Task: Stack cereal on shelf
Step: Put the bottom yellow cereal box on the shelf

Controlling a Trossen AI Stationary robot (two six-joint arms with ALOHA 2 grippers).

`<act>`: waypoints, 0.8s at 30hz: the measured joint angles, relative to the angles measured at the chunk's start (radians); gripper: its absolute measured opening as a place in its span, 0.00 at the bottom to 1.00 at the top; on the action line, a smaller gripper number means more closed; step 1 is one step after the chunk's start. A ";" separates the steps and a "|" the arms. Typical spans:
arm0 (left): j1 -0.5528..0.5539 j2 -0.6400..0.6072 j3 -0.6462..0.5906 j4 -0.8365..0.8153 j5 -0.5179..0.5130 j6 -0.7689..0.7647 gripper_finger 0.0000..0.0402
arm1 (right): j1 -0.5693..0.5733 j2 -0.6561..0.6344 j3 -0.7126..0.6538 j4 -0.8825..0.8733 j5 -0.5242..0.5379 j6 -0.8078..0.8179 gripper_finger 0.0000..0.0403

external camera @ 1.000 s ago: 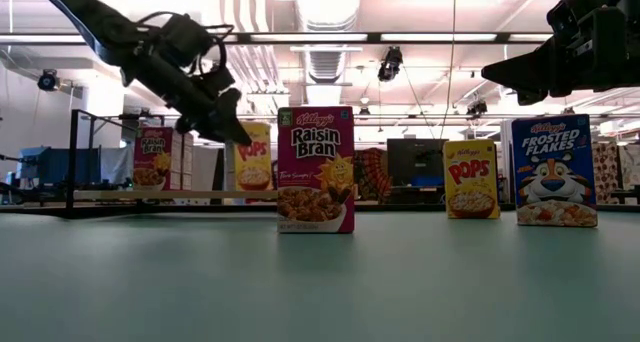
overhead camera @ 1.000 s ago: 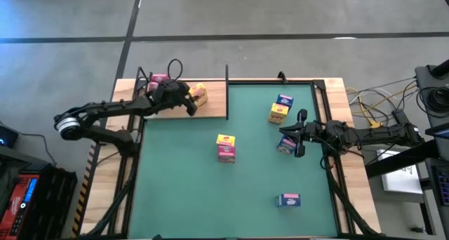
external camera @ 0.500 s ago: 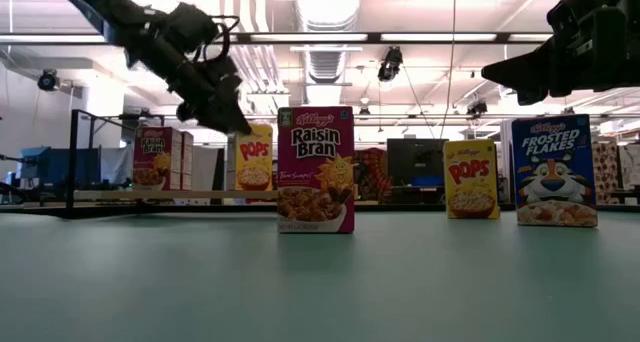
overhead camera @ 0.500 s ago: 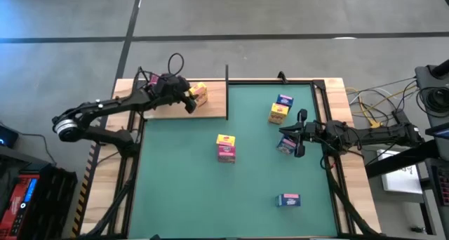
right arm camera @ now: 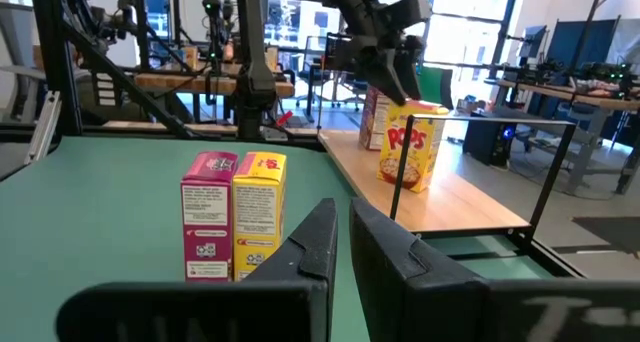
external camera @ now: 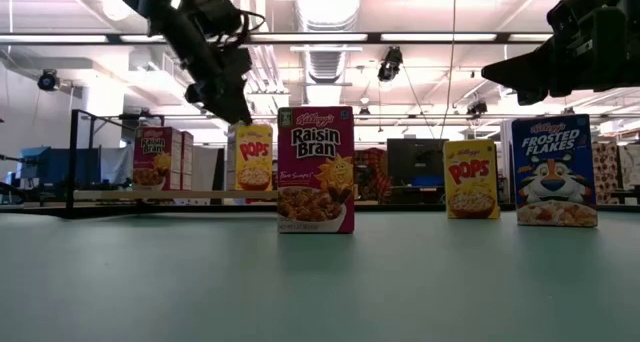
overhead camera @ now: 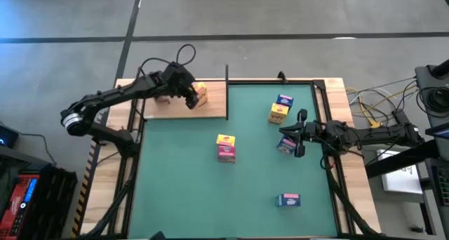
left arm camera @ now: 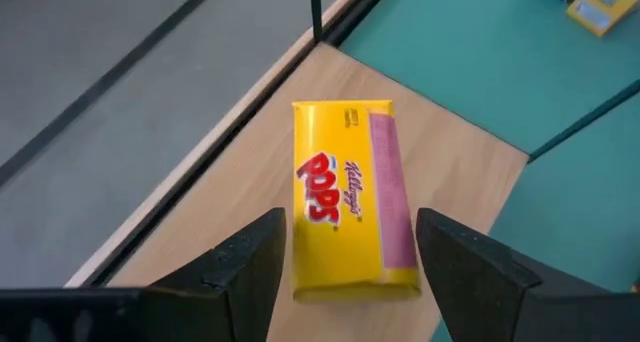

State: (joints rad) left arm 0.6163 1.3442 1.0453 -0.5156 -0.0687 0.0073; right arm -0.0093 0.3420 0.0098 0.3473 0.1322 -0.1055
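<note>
A yellow Pops cereal box (overhead camera: 200, 94) (external camera: 253, 157) (left arm camera: 340, 207) stands upright on its bottom end on the light-wood shelf (overhead camera: 214, 108), near the shelf's right end. My left gripper (overhead camera: 191, 98) (external camera: 238, 112) (left arm camera: 345, 277) hangs open just above and in front of it, touching nothing. A pink Raisin Bran box (external camera: 153, 157) (right arm camera: 372, 117) stands farther left on the shelf, partly hidden by the arm in the high view. My right gripper (overhead camera: 289, 135) (right arm camera: 345, 244) is shut and level above the mat's right side.
On the green mat (overhead camera: 182, 184) stand a pink and yellow pair of boxes (overhead camera: 225, 147), a blue and yellow pair (overhead camera: 280, 108), a blue box (overhead camera: 285, 147) under the right gripper and another blue one (overhead camera: 288, 200) near the front. A black post (overhead camera: 226, 82) rises at the shelf's right edge.
My left gripper has risen from beside the yellow Pops box and tipped more steeply downward, moving slightly toward the far edge. The box stays standing on the shelf, now fully visible in the low view.
</note>
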 joint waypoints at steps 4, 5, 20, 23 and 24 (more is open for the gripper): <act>0.000 0.031 0.023 -0.019 0.000 -0.001 0.52 | 0.000 0.000 0.000 0.000 0.000 0.000 0.06; 0.000 0.037 0.026 -0.020 0.000 0.000 0.52 | 0.000 0.000 0.000 0.000 0.000 0.000 0.06; 0.000 0.124 0.040 -0.026 0.008 0.031 0.47 | 0.000 0.000 0.000 0.000 0.000 0.000 0.06; 0.000 0.125 0.040 -0.027 0.009 0.039 0.41 | 0.000 0.000 0.000 0.000 0.000 0.000 0.06; 0.000 0.125 0.040 -0.029 0.009 0.047 0.39 | 0.000 0.000 0.000 0.000 0.000 0.000 0.06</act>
State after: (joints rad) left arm 0.6163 1.4695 1.0851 -0.5449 -0.0598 0.0539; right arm -0.0091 0.3420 0.0100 0.3473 0.1322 -0.1055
